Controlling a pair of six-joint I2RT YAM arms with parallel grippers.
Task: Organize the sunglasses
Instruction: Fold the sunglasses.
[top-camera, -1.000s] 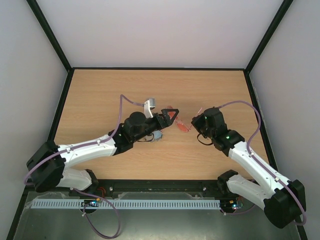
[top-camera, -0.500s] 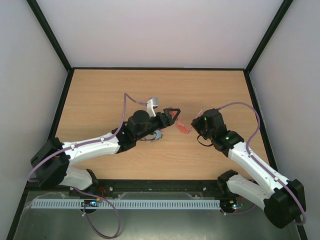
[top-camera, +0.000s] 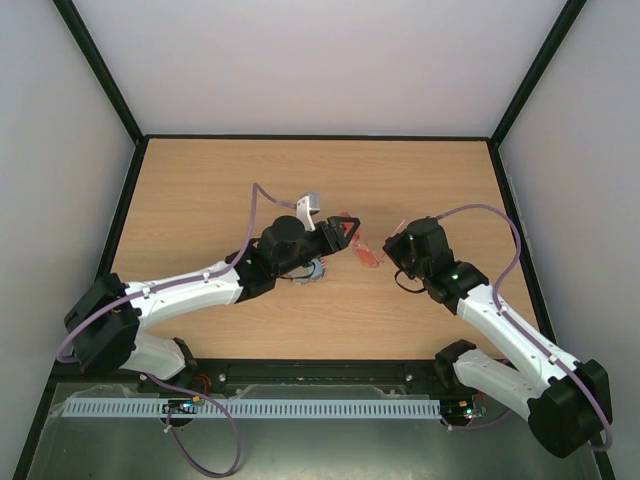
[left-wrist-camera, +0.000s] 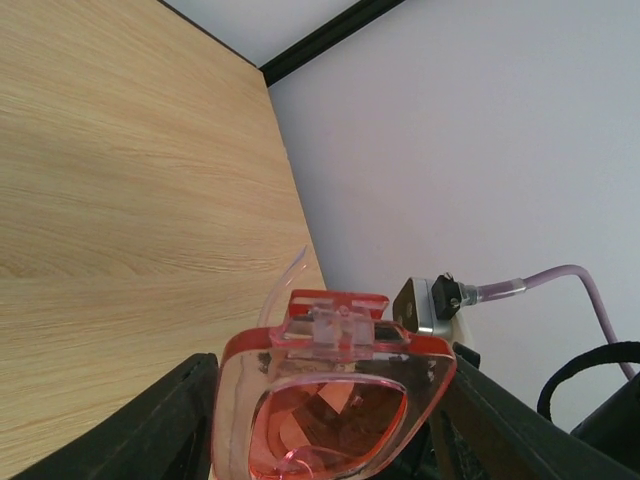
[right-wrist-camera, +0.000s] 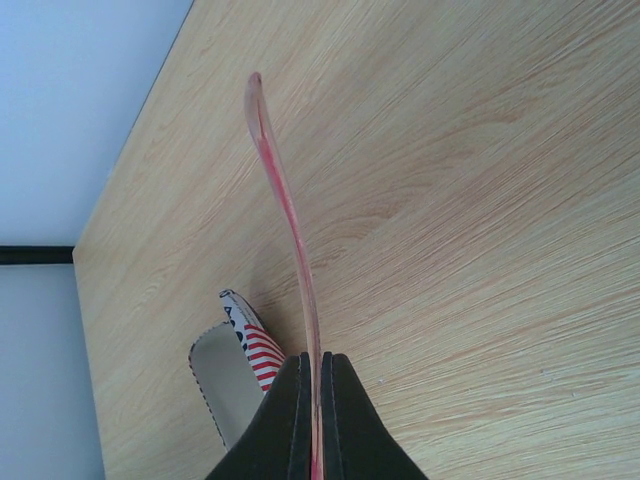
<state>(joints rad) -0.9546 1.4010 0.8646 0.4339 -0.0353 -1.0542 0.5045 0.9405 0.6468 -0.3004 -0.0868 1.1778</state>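
With right gripper (right-wrist-camera: 321, 400) clamped on the temple arm (right-wrist-camera: 290, 220), gently squeeze left gripper (left-wrist-camera: 335, 420), astride the sunglasses (left-wrist-camera: 335, 345), grip unclear

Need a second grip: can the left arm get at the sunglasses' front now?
Likely yes: the sunglasses front lies between the left fingers, nothing in the way; the right fingers pinch only one temple arm.

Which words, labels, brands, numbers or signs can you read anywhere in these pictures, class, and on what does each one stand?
None can be read.
The sunglasses bear no visible lettering.
The flag-patterned case shows only stripes, no words.
The white slotted strip at the near edge carries no legible marks.
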